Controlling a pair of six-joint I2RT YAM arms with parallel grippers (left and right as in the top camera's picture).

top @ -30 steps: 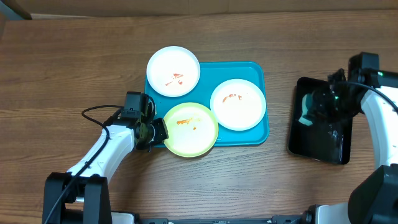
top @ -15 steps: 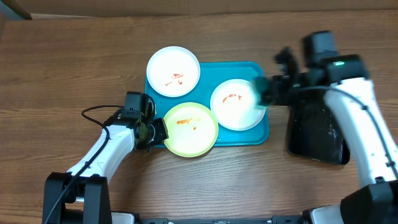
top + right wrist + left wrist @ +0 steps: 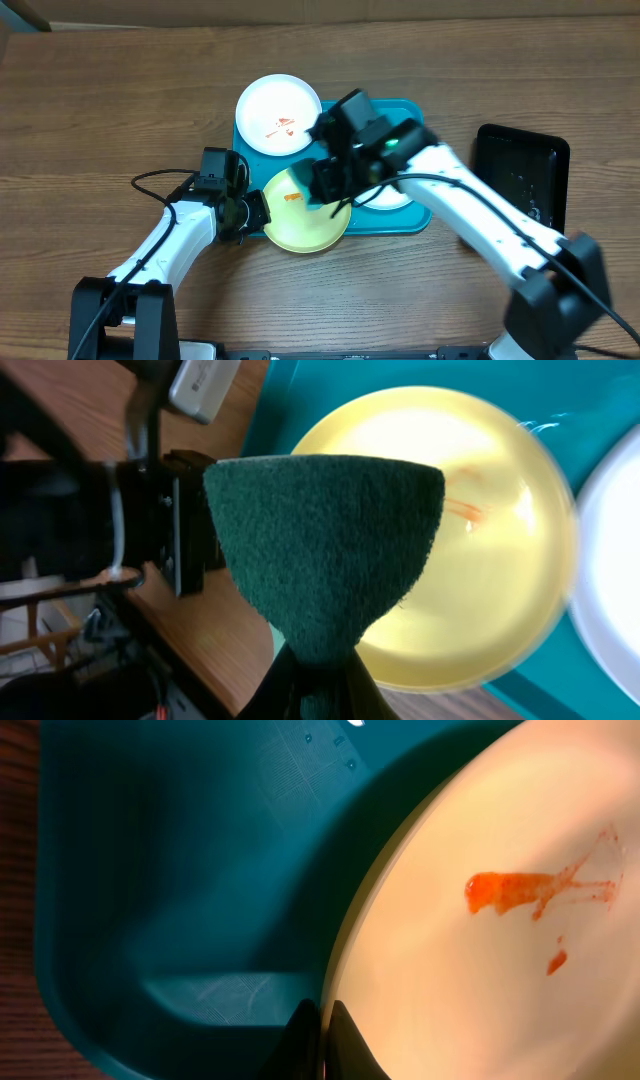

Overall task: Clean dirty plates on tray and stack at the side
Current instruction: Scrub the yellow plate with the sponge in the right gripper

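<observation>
Item: yellow-green plate (image 3: 300, 228), round, glossy, orange-smeared, at the near-left corner of the turquoise plastic tray (image 3: 180, 870), its rim pinched by the left gripper (image 3: 322, 1020). The right gripper (image 3: 318, 675) clamps a coarse dark-green scouring pad (image 3: 325, 540), fanned out over that plate.

Right claw (image 3: 318, 658) swung the green pad (image 3: 322, 550) over the yellow-green plate (image 3: 295, 226).
</observation>
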